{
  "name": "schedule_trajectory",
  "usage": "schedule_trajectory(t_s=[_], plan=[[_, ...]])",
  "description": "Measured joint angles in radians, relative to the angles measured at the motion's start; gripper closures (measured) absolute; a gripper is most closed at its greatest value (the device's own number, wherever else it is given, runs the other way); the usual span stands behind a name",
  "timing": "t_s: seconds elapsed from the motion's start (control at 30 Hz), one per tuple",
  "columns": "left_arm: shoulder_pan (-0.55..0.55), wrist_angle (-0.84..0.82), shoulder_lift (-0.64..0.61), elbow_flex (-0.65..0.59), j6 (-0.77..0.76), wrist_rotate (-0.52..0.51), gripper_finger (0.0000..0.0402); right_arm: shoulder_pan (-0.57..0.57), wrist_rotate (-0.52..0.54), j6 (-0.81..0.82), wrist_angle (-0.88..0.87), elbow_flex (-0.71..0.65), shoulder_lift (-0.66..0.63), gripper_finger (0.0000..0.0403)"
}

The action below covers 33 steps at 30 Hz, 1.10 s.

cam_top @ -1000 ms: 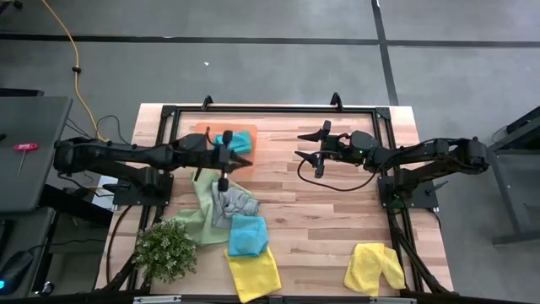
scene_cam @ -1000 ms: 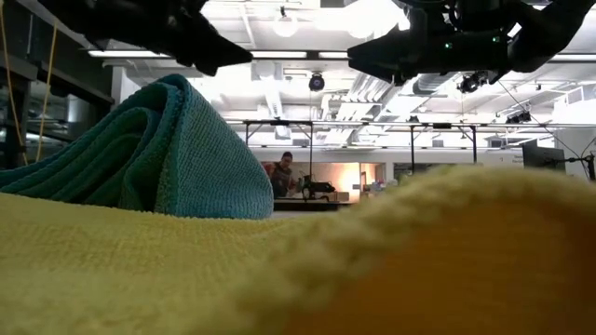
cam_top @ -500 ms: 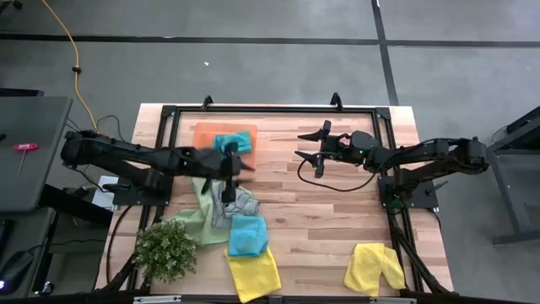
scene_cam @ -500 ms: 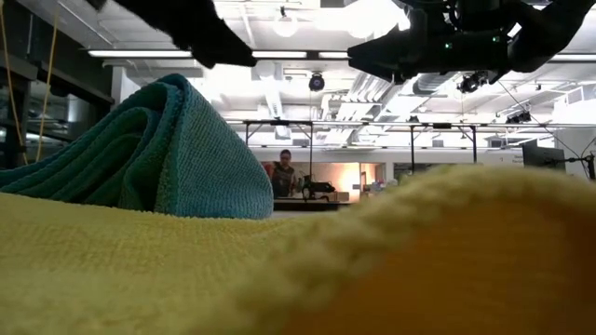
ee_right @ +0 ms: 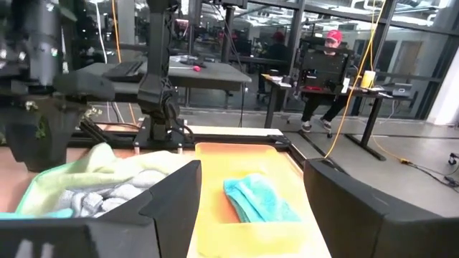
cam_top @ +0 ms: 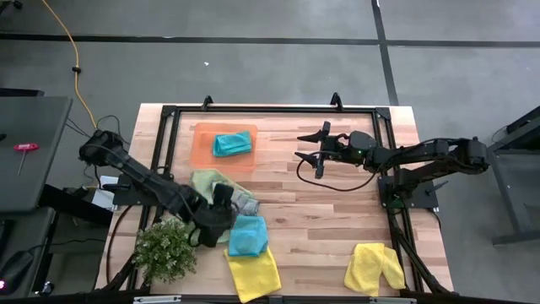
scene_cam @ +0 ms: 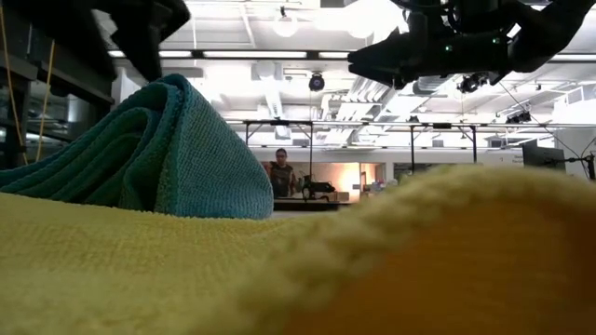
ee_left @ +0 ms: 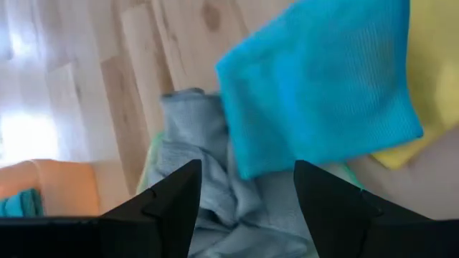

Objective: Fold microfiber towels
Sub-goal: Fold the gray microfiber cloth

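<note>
An orange tray (cam_top: 205, 143) at the far left holds a folded teal towel (cam_top: 232, 143). Nearer lies a pile of towels: light green (cam_top: 205, 181), grey (cam_top: 243, 203), teal (cam_top: 248, 236) and yellow (cam_top: 254, 271). My left gripper (cam_top: 224, 199) hangs open over the pile and slants down, its fingers on either side of the grey towel (ee_left: 204, 186) without touching it. Another yellow towel (cam_top: 375, 267) lies at the near right. My right gripper (cam_top: 310, 153) waits open and level above the table's middle, facing the tray (ee_right: 244, 161).
A small bushy plant (cam_top: 166, 250) stands at the near left corner, close beside my left arm. A black frame (cam_top: 270, 110) runs around the table's edges. Bare wood lies between the pile and the near-right yellow towel. People sit in the room beyond (ee_right: 326, 68).
My left gripper has left the tray and swung toward the table's near edge. It has tipped downward and now hangs over the towel pile. The folded teal towel stays lying on the tray.
</note>
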Motion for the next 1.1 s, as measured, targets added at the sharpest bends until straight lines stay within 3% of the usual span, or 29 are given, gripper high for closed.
schedule_trajectory(t_s=[0.37, 0.67, 1.1], plan=[[-0.101, -0.036, 0.127, 0.000, -0.101, -0.069, 0.0188, 0.000, 0.000, 0.120, -0.019, 0.000, 0.000, 0.0167], [-0.056, -0.103, 0.236, -0.004, -0.093, -0.120, 0.0188, 0.000, 0.000, 0.155, -0.068, 0.000, 0.000, 0.0167], [0.019, -0.104, 0.257, -0.021, -0.074, -0.019, 0.0193, 0.000, 0.000, 0.150, -0.073, 0.000, 0.000, 0.0167]])
